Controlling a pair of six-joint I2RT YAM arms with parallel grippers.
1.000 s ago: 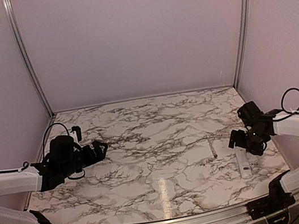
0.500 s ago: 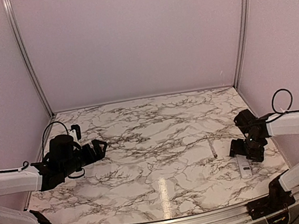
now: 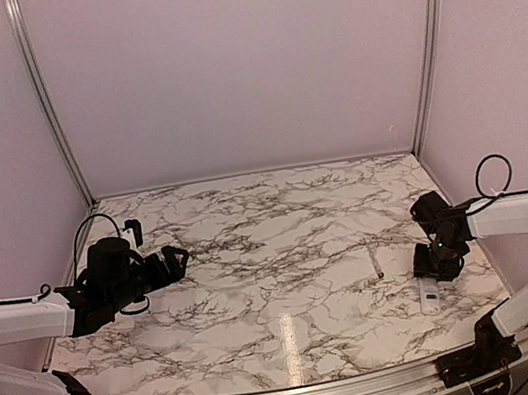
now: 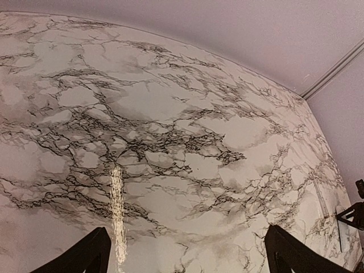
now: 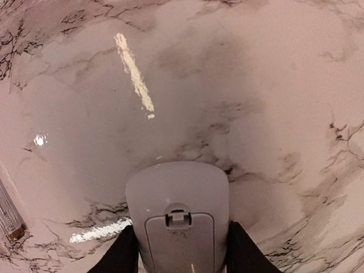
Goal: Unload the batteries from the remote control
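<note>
The remote control (image 3: pixel 430 295) lies flat on the marble table near the right front, a slim white bar. In the right wrist view the remote control (image 5: pixel 177 199) shows its rounded end and a closed cover with a small latch. My right gripper (image 3: pixel 436 265) is down over its far end. The right gripper (image 5: pixel 180 230) is shut on it, with a black finger pressed against each long side. The batteries are hidden. My left gripper (image 3: pixel 178 260) hovers open over the left side of the table. Nothing sits between the left gripper (image 4: pixel 186 227) fingers, only bare marble.
A thin pale grey stick (image 3: pixel 375 262) lies on the table just left of the remote, and the stick's end (image 5: pixel 8 213) shows at the left edge of the right wrist view. Purple walls enclose the table (image 3: pixel 272 247) on three sides.
My right gripper dropped onto the remote's far end and its jaws closed in against the remote's sides. The left arm has stayed put.
</note>
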